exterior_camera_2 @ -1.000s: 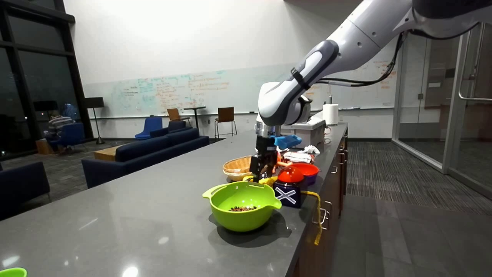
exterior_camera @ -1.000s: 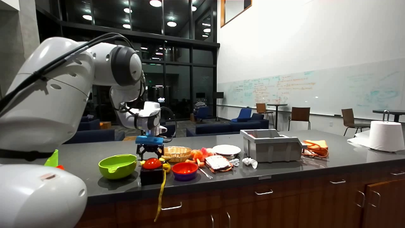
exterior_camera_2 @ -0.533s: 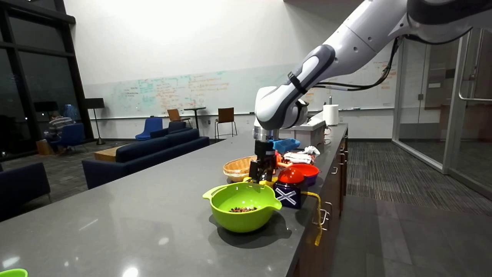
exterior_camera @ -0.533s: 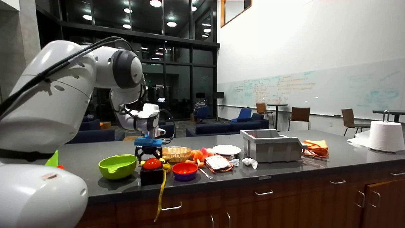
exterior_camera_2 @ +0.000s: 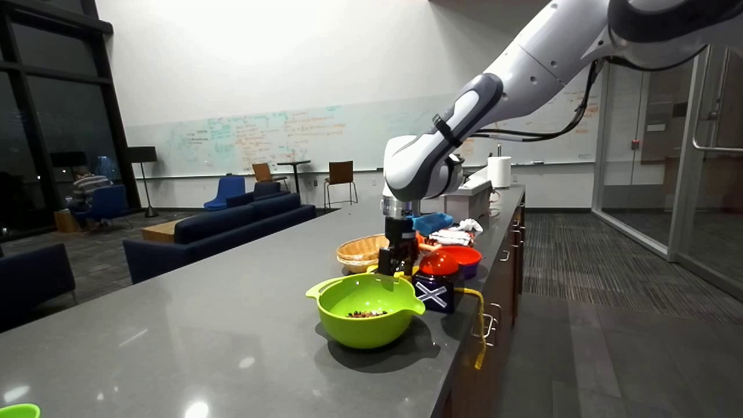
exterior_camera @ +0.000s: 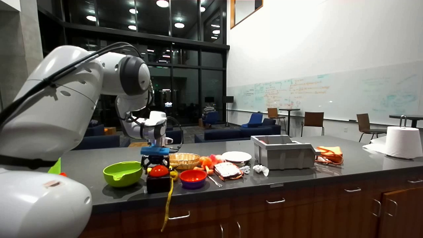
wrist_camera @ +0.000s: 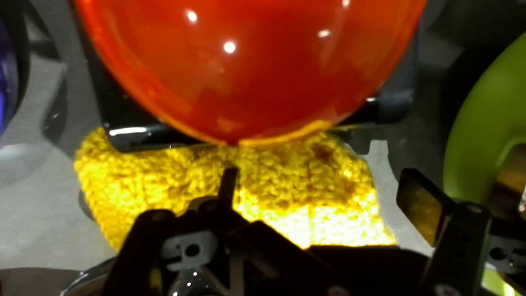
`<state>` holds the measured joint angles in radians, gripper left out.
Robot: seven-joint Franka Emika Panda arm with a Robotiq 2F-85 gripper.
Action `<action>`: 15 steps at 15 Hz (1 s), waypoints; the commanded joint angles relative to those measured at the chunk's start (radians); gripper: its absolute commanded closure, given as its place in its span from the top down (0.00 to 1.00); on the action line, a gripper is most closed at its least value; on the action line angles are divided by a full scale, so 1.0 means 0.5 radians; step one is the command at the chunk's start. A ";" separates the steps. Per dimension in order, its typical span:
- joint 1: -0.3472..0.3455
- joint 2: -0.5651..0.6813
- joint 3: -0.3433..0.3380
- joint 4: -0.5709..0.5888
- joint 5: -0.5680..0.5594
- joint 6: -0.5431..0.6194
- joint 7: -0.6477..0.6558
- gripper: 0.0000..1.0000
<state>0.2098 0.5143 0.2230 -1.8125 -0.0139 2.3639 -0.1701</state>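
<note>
Across the lower middle of the wrist view, you've got the yellow knit cloth (wrist_camera: 279,181) lying below the claw (wrist_camera: 322,191), but set off to the left: one finger overlaps the middle of the knit, while the other hangs past its right edge. Jaws are spread wide, nothing pinched that you can see, though whether that overlapping finger touches the knit is hard to tell. Long axis looks to run left to right, pretty much along your finger-to-finger line, but the claw hides the lower part. No clear front end tbh; the lower right corner just flares toward the green bowl (wrist_camera: 481,119). Up top, the red dome button (wrist_camera: 254,70) and black box (wrist_camera: 123,117) overlap its upper edge.
</note>
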 commanded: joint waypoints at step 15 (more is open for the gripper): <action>0.053 0.095 -0.023 0.188 -0.056 -0.078 0.012 0.02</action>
<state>0.2311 0.5502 0.2145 -1.7510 -0.0397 2.3467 -0.1697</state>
